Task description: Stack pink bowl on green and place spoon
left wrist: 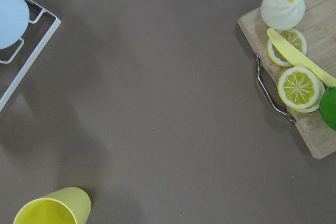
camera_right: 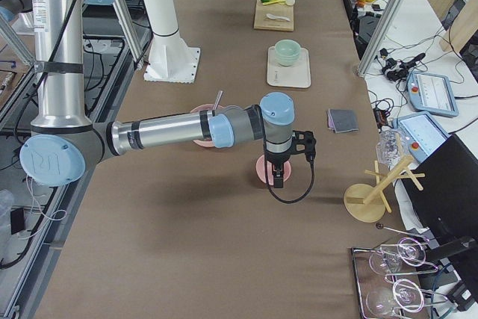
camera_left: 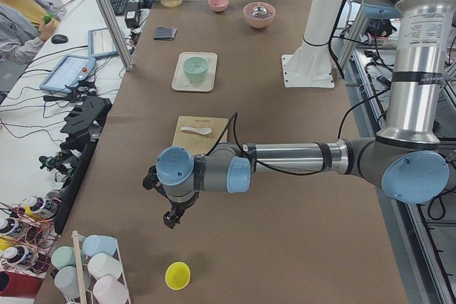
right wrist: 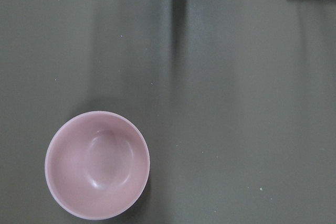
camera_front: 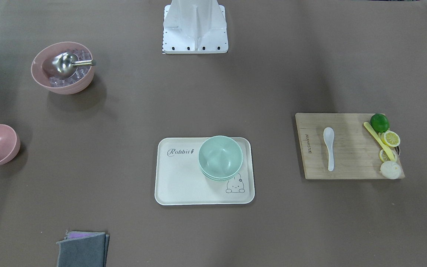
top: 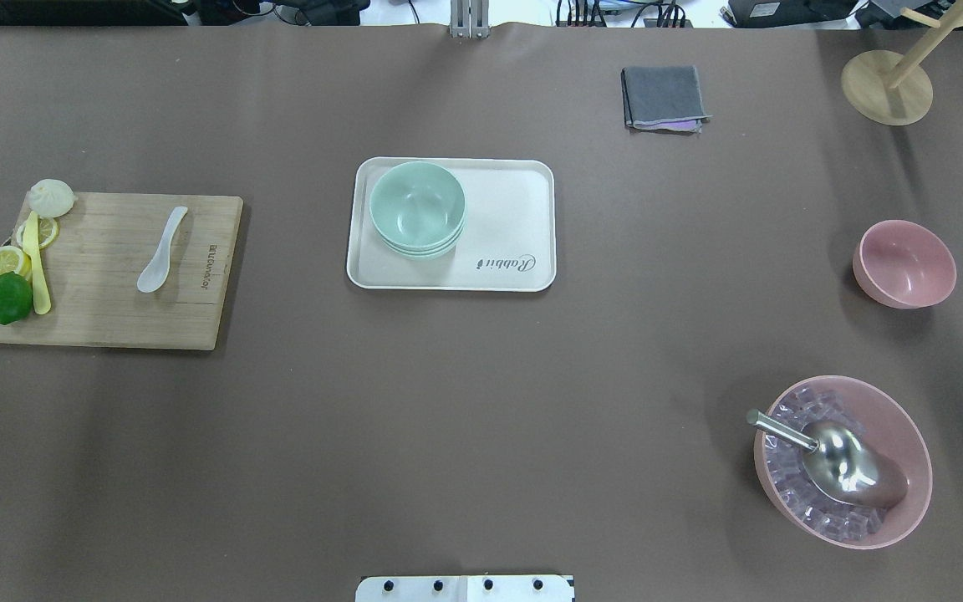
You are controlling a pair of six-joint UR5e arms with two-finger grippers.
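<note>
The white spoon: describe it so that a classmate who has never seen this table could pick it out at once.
Find the wooden cutting board on the robot's left side of the table. The spoon lies alone on its bare middle, apart from the lime and lemon slices along one edge. It is glossy white with an oval scoop, unlike the flat yellow knife.

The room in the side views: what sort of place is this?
Probably a robotics lab: a robot arm reaches over a long table, with a control tablet, loose cables and a seated operator beside it.
</note>
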